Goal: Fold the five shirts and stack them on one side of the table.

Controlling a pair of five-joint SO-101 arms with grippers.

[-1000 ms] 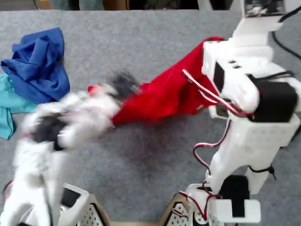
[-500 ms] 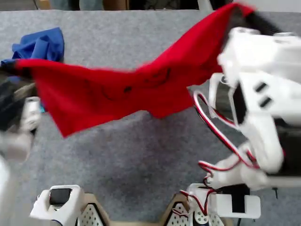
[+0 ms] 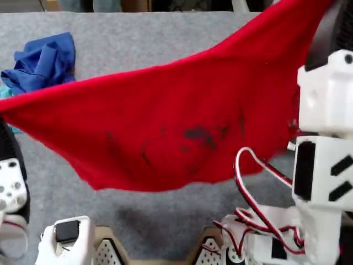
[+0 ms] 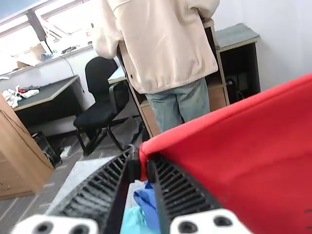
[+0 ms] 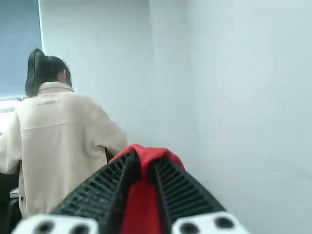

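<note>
A red shirt hangs stretched wide above the grey table, held by both arms and raised off the surface. My left gripper is shut on one corner of the red shirt, at the left edge in the high view. My right gripper is shut on the opposite corner of the red shirt, lifted high at the right. A crumpled blue shirt lies at the table's far left, with a teal shirt peeking out beside it.
The white right arm with red and white cables stands at the right front. The arm bases sit at the front edge. The blue shirt and teal shirt show below the left gripper.
Both arms have lifted the red shirt off the table and pulled it apart, so it went from a bunched heap to a wide spread sheet in the air.
</note>
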